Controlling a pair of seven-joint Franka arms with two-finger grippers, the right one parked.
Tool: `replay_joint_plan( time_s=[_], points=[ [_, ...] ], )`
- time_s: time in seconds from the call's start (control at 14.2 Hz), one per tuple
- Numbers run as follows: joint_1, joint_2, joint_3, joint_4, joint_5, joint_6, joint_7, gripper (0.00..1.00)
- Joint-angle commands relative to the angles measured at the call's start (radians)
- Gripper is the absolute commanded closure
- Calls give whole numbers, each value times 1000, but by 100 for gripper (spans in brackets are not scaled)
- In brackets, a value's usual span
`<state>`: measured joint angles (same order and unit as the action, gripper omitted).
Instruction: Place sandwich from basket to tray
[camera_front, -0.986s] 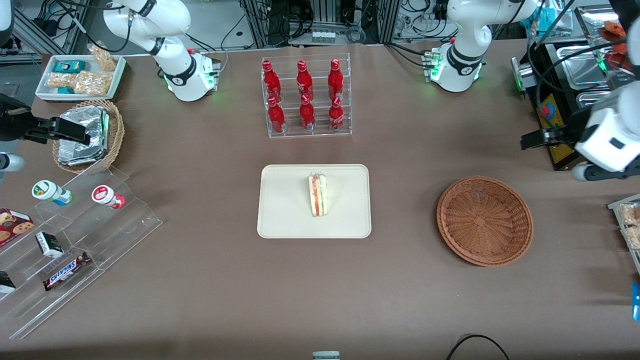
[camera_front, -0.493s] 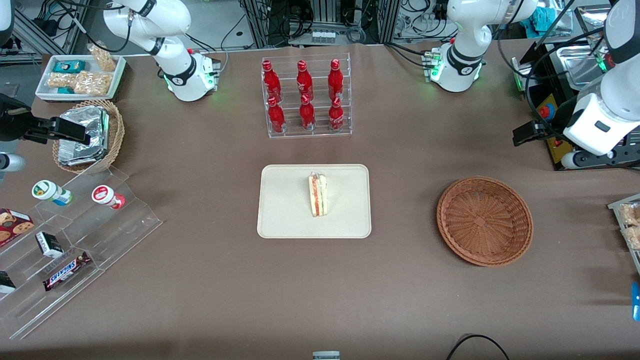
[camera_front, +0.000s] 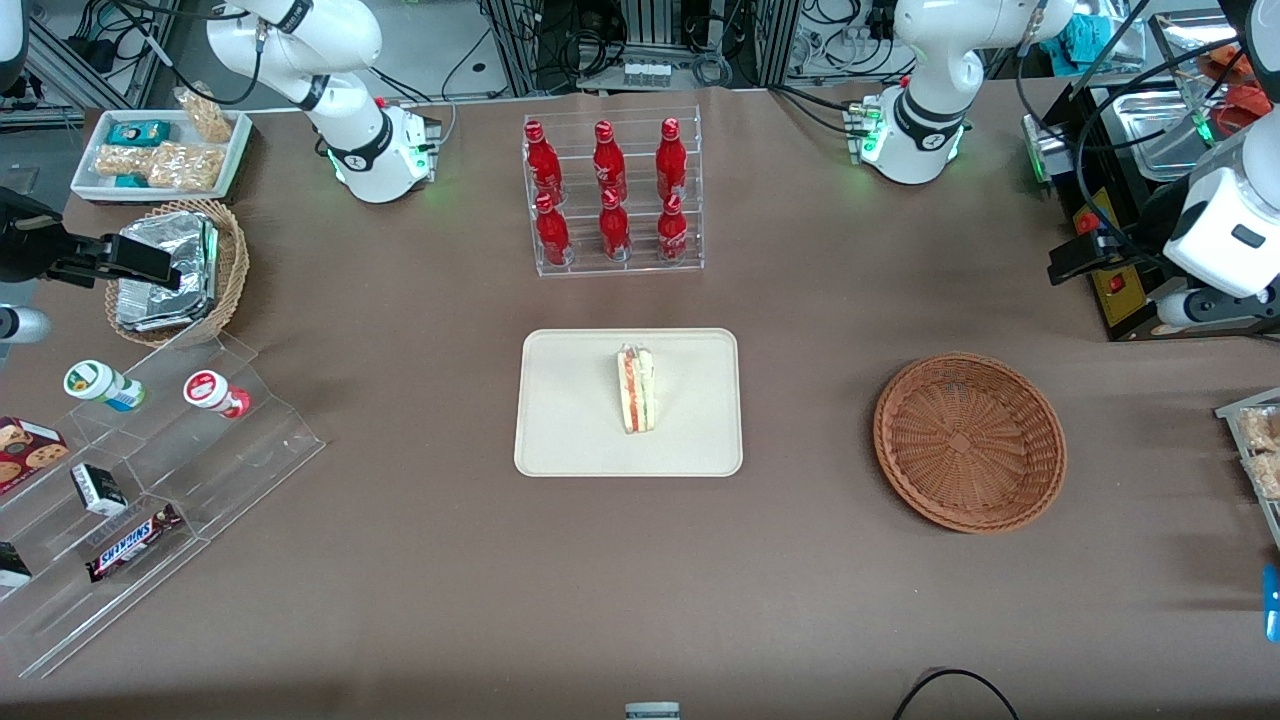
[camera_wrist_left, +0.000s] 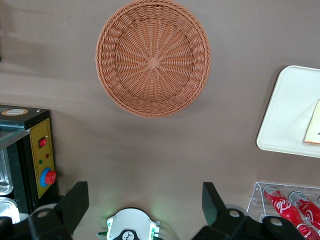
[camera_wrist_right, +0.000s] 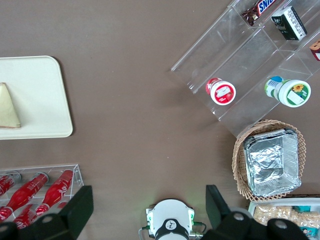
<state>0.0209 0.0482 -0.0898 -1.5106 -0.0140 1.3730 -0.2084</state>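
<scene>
The sandwich (camera_front: 636, 388), a pale wedge with red and green filling, lies on the cream tray (camera_front: 570, 420) at the table's middle. The reddish-brown wicker basket (camera_front: 968, 440) is empty and sits toward the working arm's end. My left gripper (camera_front: 1064, 268) hovers high near the table's edge at that end, farther from the front camera than the basket, open and empty. In the left wrist view the gripper (camera_wrist_left: 145, 205) is wide open, with the basket (camera_wrist_left: 152, 57), the tray (camera_wrist_left: 290, 115) and a sandwich corner (camera_wrist_left: 314, 131) below. The right wrist view shows the tray (camera_wrist_right: 35, 100) and sandwich (camera_wrist_right: 7, 107).
A clear rack of red bottles (camera_front: 610, 195) stands farther back than the tray. A black control box (camera_front: 1110, 270) sits by the left gripper. A clear stepped shelf with snacks (camera_front: 150, 470), a tan basket of foil packets (camera_front: 175, 270) and a white snack tray (camera_front: 160, 150) lie toward the parked arm's end.
The left arm's wrist has swung upward and shifted at the table's edge, but the gripper has barely moved. The sandwich, tray and basket have not moved.
</scene>
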Motion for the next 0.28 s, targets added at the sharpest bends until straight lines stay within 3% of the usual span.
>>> replay_joint_plan(
  time_s=[0.0, 0.21],
  points=[
    [1, 33, -5, 29, 12, -23, 1, 0],
    [-1, 39, -7, 29, 12, -17, 1, 0]
  ],
)
